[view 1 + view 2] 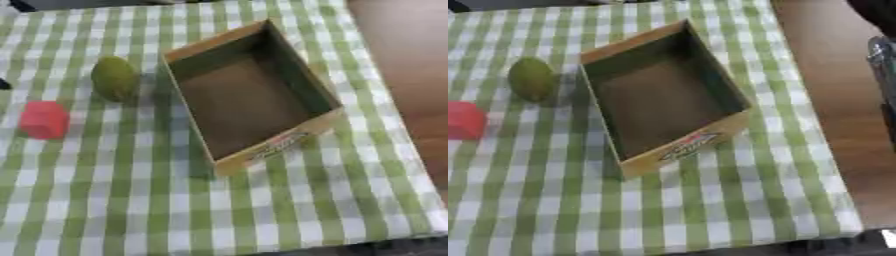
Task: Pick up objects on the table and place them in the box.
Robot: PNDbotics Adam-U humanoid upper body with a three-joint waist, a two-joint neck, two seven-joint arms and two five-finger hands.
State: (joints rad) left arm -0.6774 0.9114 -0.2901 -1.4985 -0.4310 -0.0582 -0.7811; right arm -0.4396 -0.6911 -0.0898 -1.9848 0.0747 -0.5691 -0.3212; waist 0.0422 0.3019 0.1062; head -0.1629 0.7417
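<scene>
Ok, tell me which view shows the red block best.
The left eye view: the red block sits whole on the checked cloth, left of the box and below the green fruit. In the right eye view it lies at the left edge, cut off by the frame.

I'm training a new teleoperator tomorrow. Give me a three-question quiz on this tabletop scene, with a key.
1. True or false: the cardboard box already holds an object.
2. Which object lies nearer the box? A) red object B) green fruit
3. Fill in: both objects lie on the robot's ____ side of the box.

Key: 1 false, its inside is bare. 2 B. 3 left. Neither hand clearly shows; only dark shapes at the left edge of the left eye view and the right edge of the right eye view.
</scene>
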